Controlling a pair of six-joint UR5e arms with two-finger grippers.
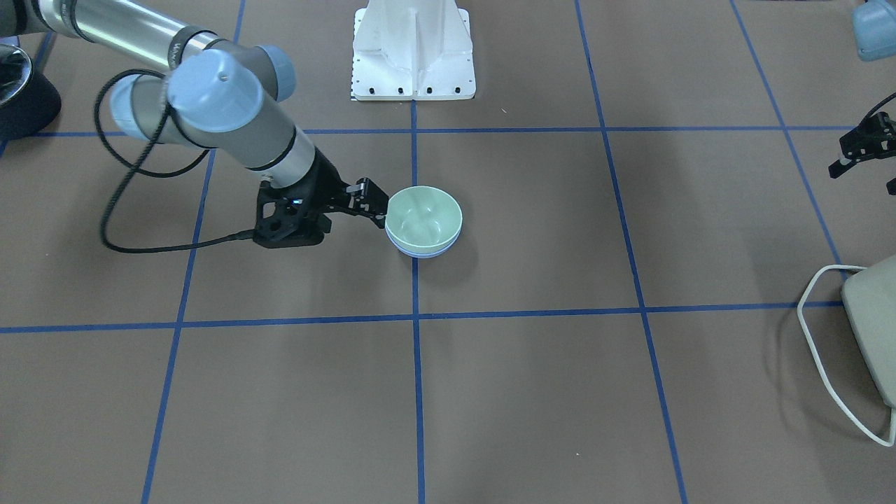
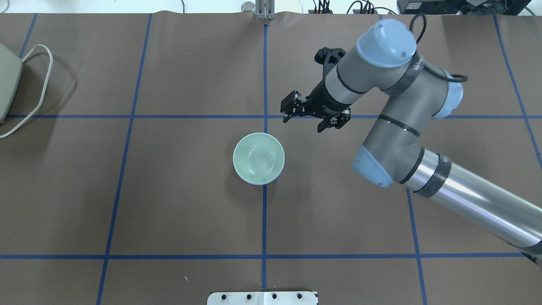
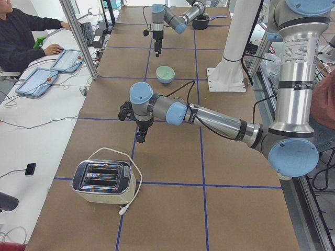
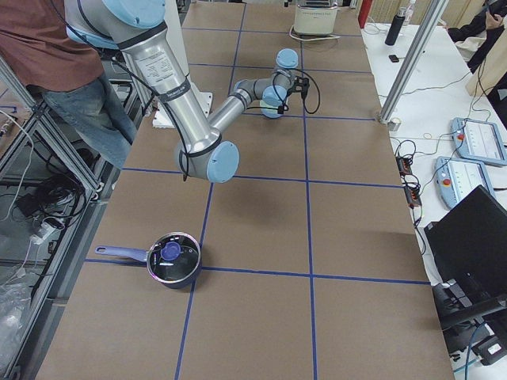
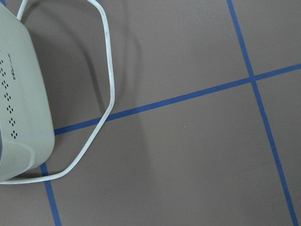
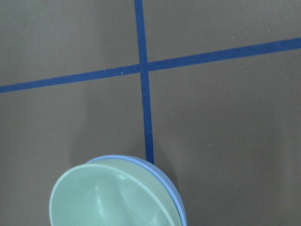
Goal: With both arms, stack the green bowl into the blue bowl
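- The small mint-green glossy bowl [image 2: 258,157] sat nested inside the pale periwinkle-blue bowl [image 6: 178,200] of the same size. Only a thin blue rim showed around it, so I judged the stacking done.
- The pair stood upright near the middle of the brown paper-covered table [image 2: 169,203], on a crossing line of blue tape.
- The right gripper [image 2: 305,122] was just beside the stack. Its jaws were spread wide and held nothing. It seemed to me apart from the rim, as fits a release.
- The right wrist view showed the bowls only at its bottom edge, so I think that claw was beside them.
- The left gripper [image 1: 859,148] was well apart, near the cream toaster [image 3: 102,183] with its white cord. It was wide open. I suppose it was parked there to leave room.
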